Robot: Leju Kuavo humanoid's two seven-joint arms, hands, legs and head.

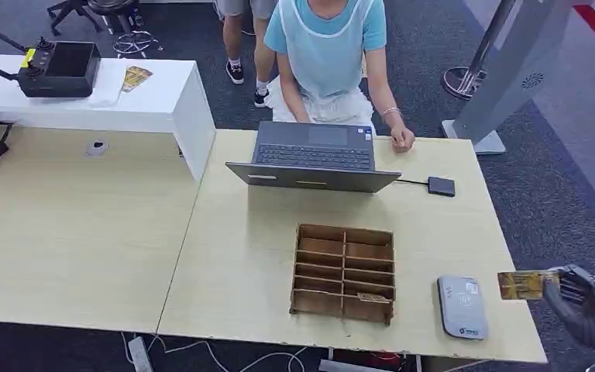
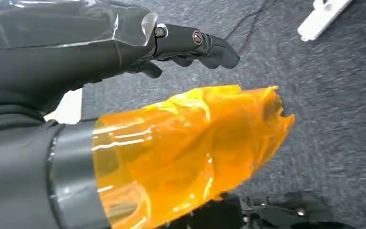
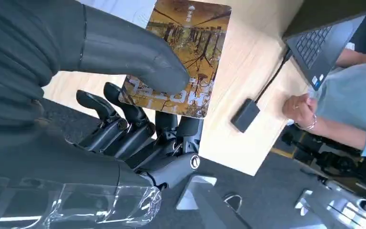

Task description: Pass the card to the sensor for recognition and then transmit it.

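A yellow-brown printed card is pinched between the thumb and fingers of my right hand at the table's right edge. It hangs above the edge, a short way right of the grey card reader, not over it. The right wrist view shows the thumb pressed on the card with the dark fingers beneath. My left hand hangs over grey carpet, fingers stretched out, holding nothing. Its thumb is wrapped in orange film.
A wooden slotted box stands left of the reader, with a small card in a near slot. Behind it a person sits at an open laptop. A small black device lies on a cable. A white counter is far left.
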